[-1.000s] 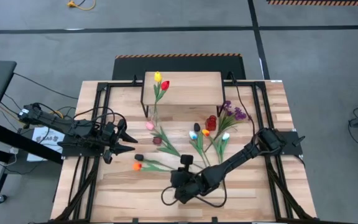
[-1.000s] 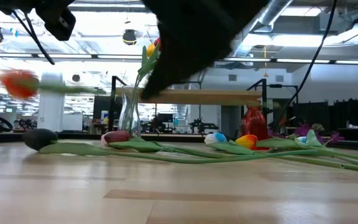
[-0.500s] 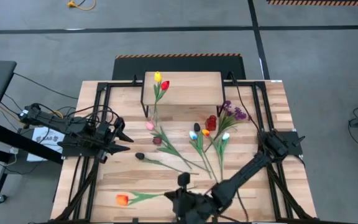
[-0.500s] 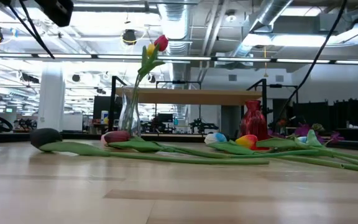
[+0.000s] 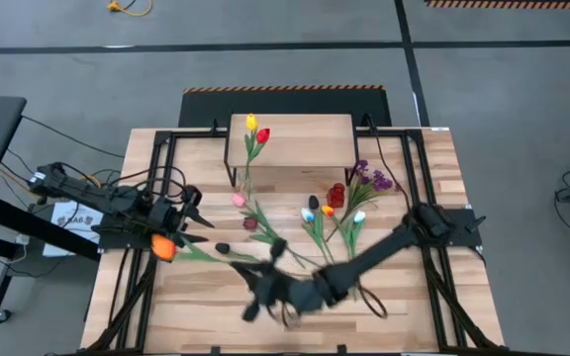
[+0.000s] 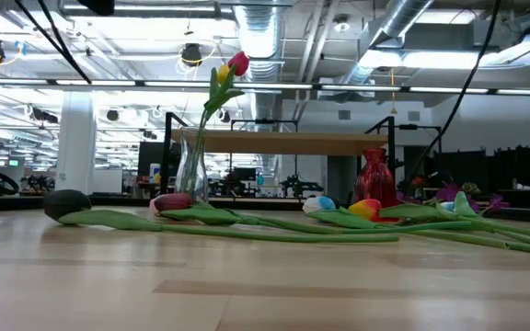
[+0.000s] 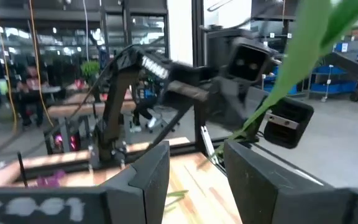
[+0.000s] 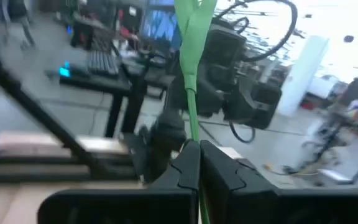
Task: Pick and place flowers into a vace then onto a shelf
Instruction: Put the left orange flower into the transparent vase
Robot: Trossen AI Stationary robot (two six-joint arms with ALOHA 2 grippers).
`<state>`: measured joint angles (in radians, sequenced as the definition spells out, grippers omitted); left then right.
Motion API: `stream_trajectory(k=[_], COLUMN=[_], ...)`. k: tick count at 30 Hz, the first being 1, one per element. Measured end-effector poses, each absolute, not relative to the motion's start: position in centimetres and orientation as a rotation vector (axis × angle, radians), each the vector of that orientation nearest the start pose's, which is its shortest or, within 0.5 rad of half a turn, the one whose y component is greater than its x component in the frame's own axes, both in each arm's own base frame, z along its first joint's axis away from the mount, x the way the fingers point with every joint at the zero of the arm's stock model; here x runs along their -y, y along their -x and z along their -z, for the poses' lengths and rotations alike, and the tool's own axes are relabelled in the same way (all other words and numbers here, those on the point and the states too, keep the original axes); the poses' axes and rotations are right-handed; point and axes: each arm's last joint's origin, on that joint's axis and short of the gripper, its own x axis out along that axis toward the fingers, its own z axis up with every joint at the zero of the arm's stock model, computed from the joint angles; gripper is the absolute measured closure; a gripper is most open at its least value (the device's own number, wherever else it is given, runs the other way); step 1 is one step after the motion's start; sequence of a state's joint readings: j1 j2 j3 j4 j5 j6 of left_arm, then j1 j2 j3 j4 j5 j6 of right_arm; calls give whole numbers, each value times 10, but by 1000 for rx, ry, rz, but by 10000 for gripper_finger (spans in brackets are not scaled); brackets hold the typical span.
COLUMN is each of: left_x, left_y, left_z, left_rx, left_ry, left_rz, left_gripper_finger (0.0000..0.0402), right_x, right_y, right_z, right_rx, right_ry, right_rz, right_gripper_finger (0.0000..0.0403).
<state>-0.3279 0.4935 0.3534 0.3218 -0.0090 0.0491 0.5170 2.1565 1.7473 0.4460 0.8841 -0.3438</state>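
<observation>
The right gripper point(image 8: 199, 163) is clamping the green stem of an orange tulip point(image 5: 163, 246); the left gripper point(image 5: 194, 223), at nine o'clock, is waiting half open.

Orange tulip point(image 5: 163, 246) on green stem; yellow tulip point(image 5: 250, 123) and red tulip point(image 5: 262, 134) in clear vase point(image 6: 191, 167); surface point(image 5: 433, 178) light wood planks.

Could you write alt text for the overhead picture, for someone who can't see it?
Seen from above, the right claw grips the green stem of an orange tulip, its head beside the open left claw at the table's left. More tulips lie loose mid-table, and a vase holding a yellow and a red tulip stands by a small wooden shelf.
</observation>
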Motion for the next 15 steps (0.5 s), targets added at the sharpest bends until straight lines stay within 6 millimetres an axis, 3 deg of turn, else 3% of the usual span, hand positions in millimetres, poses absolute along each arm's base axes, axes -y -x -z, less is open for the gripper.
stream_trajectory(k=[3, 8, 15], left_x=[45, 46, 47], left_y=[-132, -137, -136], left_z=[-271, -268, -269], left_rx=[202, 190, 202], left_ry=[-53, -99, -129], left_rz=[311, 312, 359], left_gripper_finger=[260, 260, 260], right_x=[-203, -174, -161], right_y=[-462, -475, -480], right_z=[-287, -286, -285], right_rx=[25, 20, 12], right_ry=[222, 212, 241], right_rz=[249, 275, 297], right_gripper_finger=[403, 403, 403])
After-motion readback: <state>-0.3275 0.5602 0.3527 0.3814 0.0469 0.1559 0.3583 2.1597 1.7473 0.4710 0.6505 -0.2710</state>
